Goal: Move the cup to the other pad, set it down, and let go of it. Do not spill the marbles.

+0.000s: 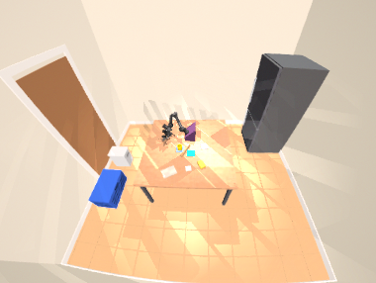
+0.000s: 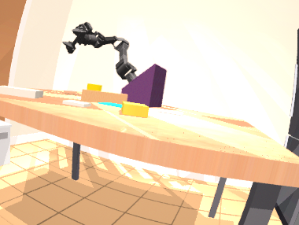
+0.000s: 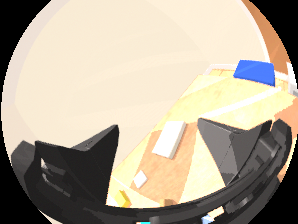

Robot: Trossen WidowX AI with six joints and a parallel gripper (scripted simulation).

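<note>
Item: my gripper (image 2: 70, 47), fingers spread wide and holding nothing, raised high above the table (image 2: 189, 138), well apart from everything on it. Item: yellow cup (image 1: 179, 147), standing on a small blue pad near the cyan pad (image 1: 191, 153). Item: purple wedge (image 2: 147, 86) at the arm's base. Item: yellow block (image 2: 134, 108) near the table's front edge.

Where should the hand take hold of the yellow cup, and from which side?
Best judged: across the side wall, the hand coming level from the side so the yellow cup stays upright and its mouth open. It stands on the small blue pad near the cyan pad. The hand is open and raised above the table, holding nothing. The marbles are too small to see.
</note>
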